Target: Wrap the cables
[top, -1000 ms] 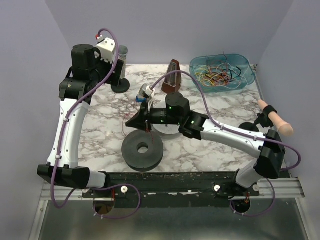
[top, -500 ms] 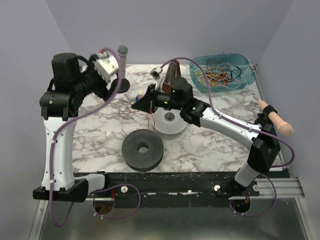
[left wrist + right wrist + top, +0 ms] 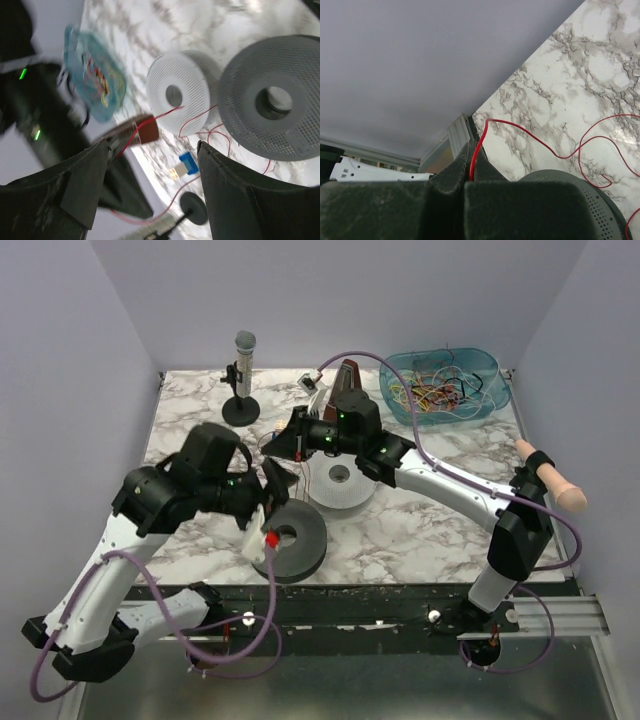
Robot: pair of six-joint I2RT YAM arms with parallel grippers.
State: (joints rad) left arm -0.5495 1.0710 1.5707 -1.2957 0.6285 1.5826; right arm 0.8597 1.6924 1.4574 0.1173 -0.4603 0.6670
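- Discs, two, side by side: grey disc (image 3: 286, 538), white disc (image 3: 340, 483); behind, one mic (image 3: 243, 380), one metronome (image 3: 348, 385), one tub (image 3: 492, 375) of cables (image 3: 432, 392).
- Right gripper (image 3: 471, 169) pinches one red cable (image 3: 540, 145) beside the discs.
- Left gripper (image 3: 150, 145) gapes, empty.

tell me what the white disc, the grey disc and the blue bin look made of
White disc: likely matte plastic, its face a fine moulded grid of holes. Grey disc: the same perforated look, matte, probably plastic too. Blue bin: apparently translucent plastic, since light passes through its tinted walls.
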